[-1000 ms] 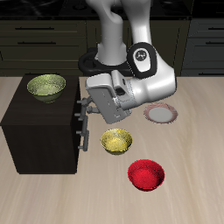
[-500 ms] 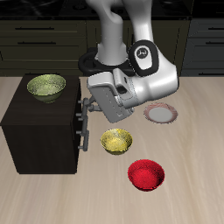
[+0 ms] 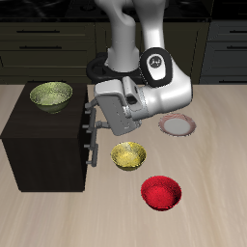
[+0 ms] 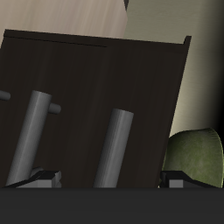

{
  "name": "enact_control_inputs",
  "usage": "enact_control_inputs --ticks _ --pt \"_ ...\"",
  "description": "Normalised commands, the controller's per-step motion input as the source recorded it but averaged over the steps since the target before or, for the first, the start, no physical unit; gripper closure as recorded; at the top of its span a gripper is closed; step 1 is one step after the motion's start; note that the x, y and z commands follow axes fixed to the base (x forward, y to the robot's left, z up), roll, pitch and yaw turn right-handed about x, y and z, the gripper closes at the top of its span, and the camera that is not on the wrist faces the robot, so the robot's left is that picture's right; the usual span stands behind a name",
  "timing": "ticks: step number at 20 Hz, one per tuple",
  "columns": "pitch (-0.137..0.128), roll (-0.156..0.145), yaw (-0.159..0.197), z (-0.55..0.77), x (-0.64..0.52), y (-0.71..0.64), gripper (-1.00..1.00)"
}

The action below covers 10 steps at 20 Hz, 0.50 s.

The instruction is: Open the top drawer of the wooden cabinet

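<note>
The wooden cabinet (image 3: 43,140) stands beside the green bowl's (image 3: 51,95) side of the table, its top drawer (image 4: 87,105) facing me. Over the last second my gripper (image 3: 95,121) has edged closer to the front, so the grasp is near. I judge the drawer not yet pulled. My fingers (image 4: 179,181) are spread and straddle one handle bar (image 4: 112,147), holding nothing.

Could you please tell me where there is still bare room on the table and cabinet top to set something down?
Free: the tabletop between the red bowl and the front edge, and the wooden cabinet top beside the green bowl. Crowded: before the drawer fronts, where the gripper, yellow bowl and plate cluster.
</note>
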Motion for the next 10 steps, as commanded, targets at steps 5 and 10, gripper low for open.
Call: enact_control_inputs --ticks 5,10 --pt "-0.001 -0.003 -0.008 0.02 -0.05 0.04 -1.0" --pt "-0.05 -0.052 0.049 0.0 -0.06 -0.15 -1.0"
